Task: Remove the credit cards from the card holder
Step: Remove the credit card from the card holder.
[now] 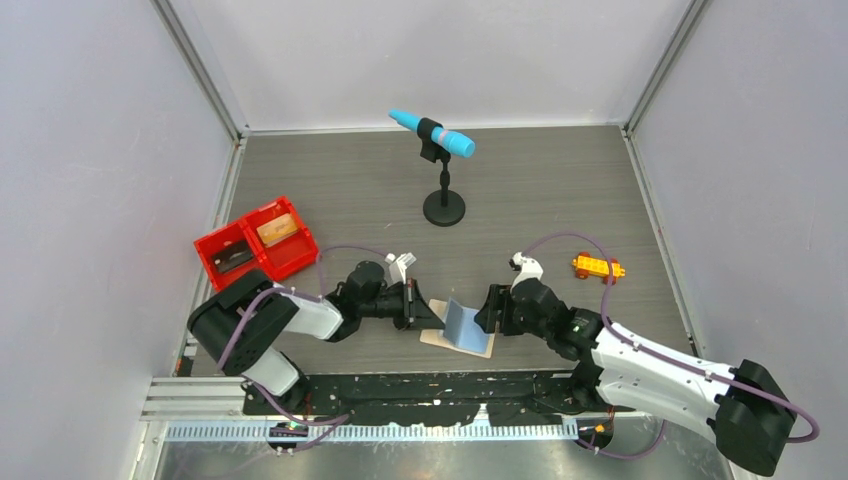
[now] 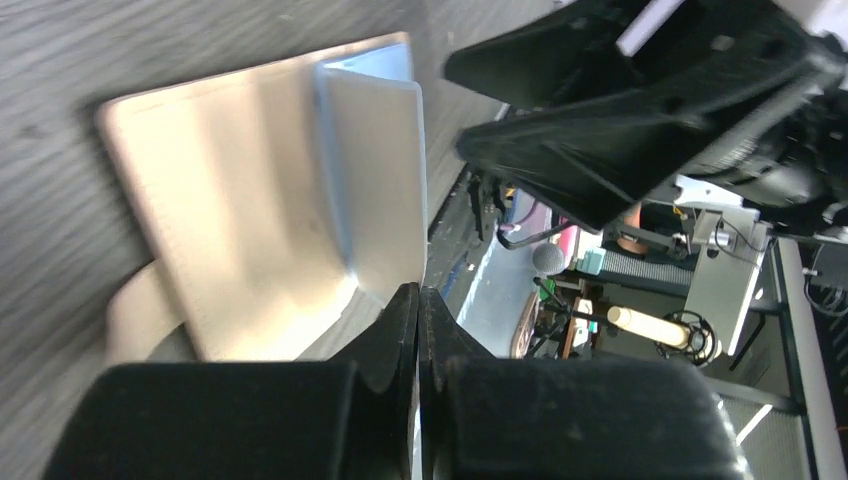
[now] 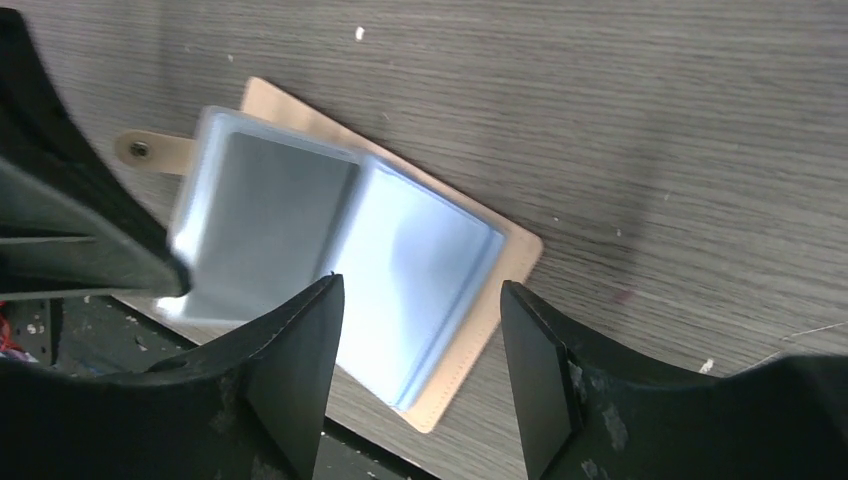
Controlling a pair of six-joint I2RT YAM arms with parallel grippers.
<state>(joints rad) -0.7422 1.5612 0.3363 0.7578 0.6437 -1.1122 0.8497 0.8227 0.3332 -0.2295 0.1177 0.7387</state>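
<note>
1. Black fingers of the left gripper fill the bottom of its own wrist view. They are pressed together, their tips right at the lower corner of a raised plastic sleeve.
2. It may be that a sliver of that sleeve's edge is nipped between them. The angle is too tight to settle it.
3. Seen from above, the card holder lies open on the surface, between the two grippers and near the arm bases. Its tan cover is flat, and one leaf of the blue-grey sleeves stands upright over the spine.
4. The right gripper hovers just above the holder with its fingers well apart and nothing between them. In its wrist view they frame the half of the sleeves nearer that arm.
5. Two credit cards already lie well apart from the holder in the red tray, far to the left. The tan-orange card is in one compartment and the dark card in the other.
6. No card shows plainly inside the sleeves.
7. The holder's long axis runs from one gripper to the other, with the tab end toward the left arm. The left gripper sits at the sleeve's corner, so the free right gripper is the one placed to reach into the exposed pocket. That reach would be a short descent, with the fingers turned to meet the sleeve's open edge.
</note>
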